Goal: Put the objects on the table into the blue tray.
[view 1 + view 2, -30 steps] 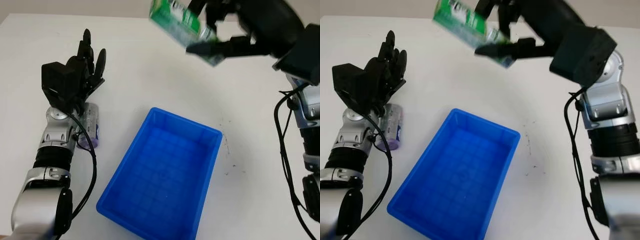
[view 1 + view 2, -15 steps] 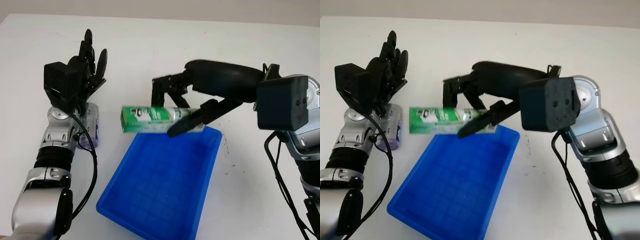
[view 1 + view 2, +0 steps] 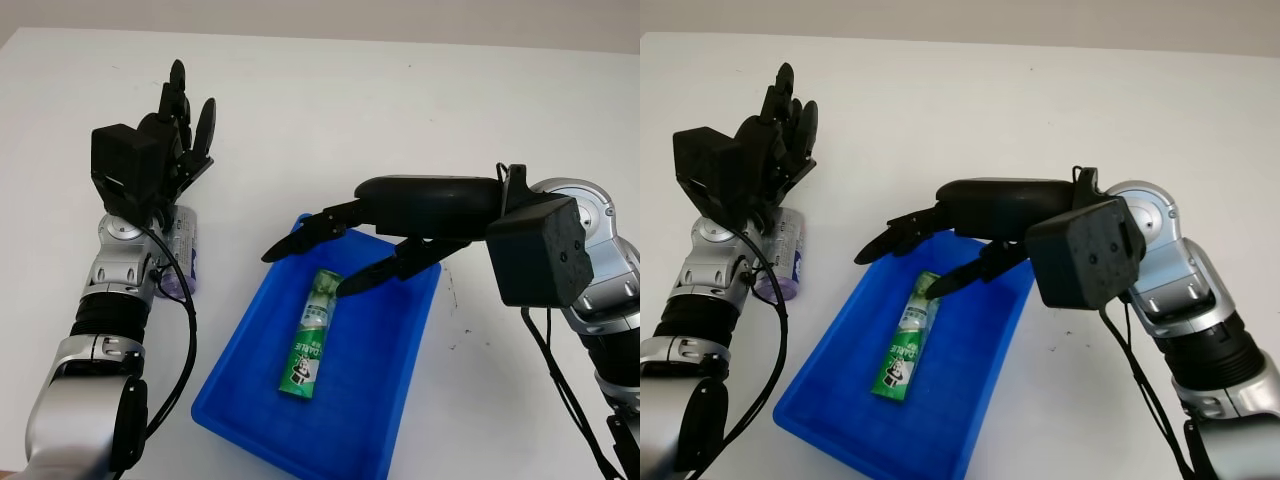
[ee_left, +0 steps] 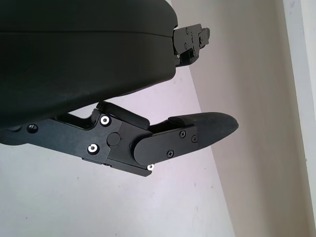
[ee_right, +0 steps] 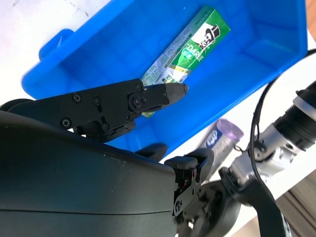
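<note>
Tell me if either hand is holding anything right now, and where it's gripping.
Nothing is held. The right hand is open above the blue tray, where the green toothpaste tube lies. The left hand is open above the table.

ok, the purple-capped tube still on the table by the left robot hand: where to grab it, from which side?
Take the purple-capped tube across its middle, coming from above. It lies flat on the table beside the blue tray, largely tucked under the left robot hand, which is open; a top-down pinch over the narrow width probably suits it best.

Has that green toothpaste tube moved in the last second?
Yes. The green toothpaste tube, a second ago held high above the table's far side, now lies inside the blue tray. The open right hand hovers over it.
</note>
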You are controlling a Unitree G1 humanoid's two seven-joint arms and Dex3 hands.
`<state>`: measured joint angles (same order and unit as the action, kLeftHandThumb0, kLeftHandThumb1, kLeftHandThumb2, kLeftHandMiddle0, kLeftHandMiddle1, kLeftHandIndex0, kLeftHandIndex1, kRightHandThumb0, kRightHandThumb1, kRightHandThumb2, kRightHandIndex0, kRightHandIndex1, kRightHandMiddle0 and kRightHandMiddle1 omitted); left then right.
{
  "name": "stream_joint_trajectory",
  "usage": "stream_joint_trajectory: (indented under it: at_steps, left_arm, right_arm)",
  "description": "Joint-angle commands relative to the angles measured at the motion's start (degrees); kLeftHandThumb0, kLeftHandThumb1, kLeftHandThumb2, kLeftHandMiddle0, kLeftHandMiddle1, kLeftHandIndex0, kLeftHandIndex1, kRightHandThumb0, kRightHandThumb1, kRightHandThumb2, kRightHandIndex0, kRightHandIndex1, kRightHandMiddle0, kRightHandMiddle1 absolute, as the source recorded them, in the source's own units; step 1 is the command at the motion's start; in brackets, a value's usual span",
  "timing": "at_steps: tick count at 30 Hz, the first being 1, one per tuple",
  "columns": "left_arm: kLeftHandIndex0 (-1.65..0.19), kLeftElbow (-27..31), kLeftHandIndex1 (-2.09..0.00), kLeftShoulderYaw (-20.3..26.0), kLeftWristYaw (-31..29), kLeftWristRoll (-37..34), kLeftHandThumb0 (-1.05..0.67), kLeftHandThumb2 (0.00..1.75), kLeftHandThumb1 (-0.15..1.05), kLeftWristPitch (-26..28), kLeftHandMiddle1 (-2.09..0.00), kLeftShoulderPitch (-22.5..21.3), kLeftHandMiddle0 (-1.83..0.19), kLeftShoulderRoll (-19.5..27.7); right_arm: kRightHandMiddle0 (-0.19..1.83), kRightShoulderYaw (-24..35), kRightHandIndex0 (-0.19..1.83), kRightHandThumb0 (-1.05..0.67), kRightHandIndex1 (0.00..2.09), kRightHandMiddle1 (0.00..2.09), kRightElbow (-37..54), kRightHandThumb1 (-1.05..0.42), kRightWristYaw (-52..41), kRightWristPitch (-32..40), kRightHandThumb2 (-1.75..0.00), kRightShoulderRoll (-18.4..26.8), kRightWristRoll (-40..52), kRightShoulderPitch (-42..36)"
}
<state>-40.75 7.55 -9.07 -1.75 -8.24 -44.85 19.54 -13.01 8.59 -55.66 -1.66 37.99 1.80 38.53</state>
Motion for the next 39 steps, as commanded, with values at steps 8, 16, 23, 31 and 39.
stream_joint_trajectory:
  at_steps: [8,16,23,31,39]
  left_arm:
    - [0.19,0.27,-0.04,-0.18,0.24,0.25,-0.71,0.62,1.05,-0.54,-0.04,0.0,0.19,-0.11]
    - [0.17,0.9,-0.05,0.22,0.27,-0.29,-0.7,0.61,1.05,-0.3,-0.05,0.49,0.18,-0.12]
    - [0.18,0.83,-0.05,0.01,-0.06,0.17,-0.7,0.62,1.05,-0.16,-0.05,0.63,0.19,0.61]
    - [0.19,0.42,-0.05,-0.01,-0.97,0.32,-0.7,0.64,1.05,-0.59,-0.04,0.5,0.19,1.05]
    - [0.19,2.16,-0.04,0.49,-1.74,-0.61,-0.7,0.62,1.05,-1.03,-0.03,0.95,0.19,0.99]
  right_arm:
    - [-0.01,11.8,-0.03,-0.64,0.06,0.01,-5.47,-1.04,16.29,3.26,-0.28,-7.55,4.31,-0.71]
    - [-0.18,20.71,-0.19,-0.68,0.0,0.0,-18.41,-1.05,32.38,9.53,-0.68,-14.07,7.43,-0.37]
    - [-0.19,22.62,-0.19,-0.66,0.0,0.0,-20.01,-1.05,39.06,11.95,-0.71,-16.96,7.51,-3.19]
    - [-0.19,22.88,-0.19,-0.62,0.0,0.0,-22.13,-1.05,44.95,13.04,-0.8,-19.11,6.2,-5.0]
    - [-0.19,22.48,-0.19,-0.63,0.0,0.0,-22.15,-1.05,46.28,14.17,-0.78,-20.15,5.63,-5.34]
